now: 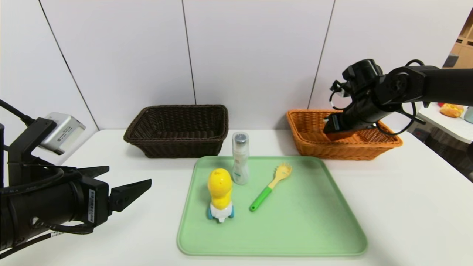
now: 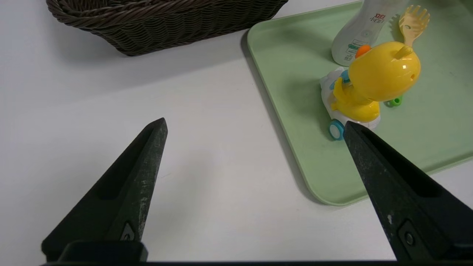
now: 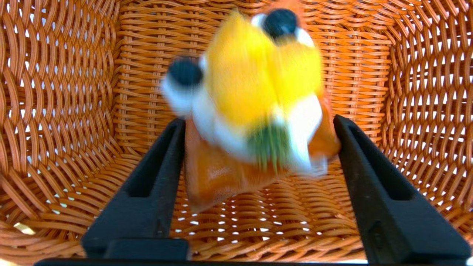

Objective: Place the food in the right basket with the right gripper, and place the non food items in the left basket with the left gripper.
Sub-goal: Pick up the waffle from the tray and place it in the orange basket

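Note:
A blurred orange snack bag (image 3: 255,96) with yellow, white and green print hangs loose between the spread fingers of my right gripper (image 3: 258,120), inside the orange wicker basket (image 3: 66,111). In the head view the right gripper (image 1: 332,127) is open and sits low in that right basket (image 1: 306,147). My left gripper (image 1: 129,175) hovers open and empty over the table, left of the green tray (image 1: 295,221). On the tray stand a yellow duck toy (image 1: 220,194), a white bottle (image 1: 240,159) and a green-handled yellow pasta fork (image 1: 271,186). The dark brown left basket (image 1: 177,147) looks empty.
The left wrist view shows the left gripper (image 2: 255,122) above bare white table, with the tray's corner (image 2: 332,192) and the duck toy (image 2: 373,81) just beyond one finger. A white wall runs close behind both baskets. A side table (image 1: 452,110) holding other objects stands at far right.

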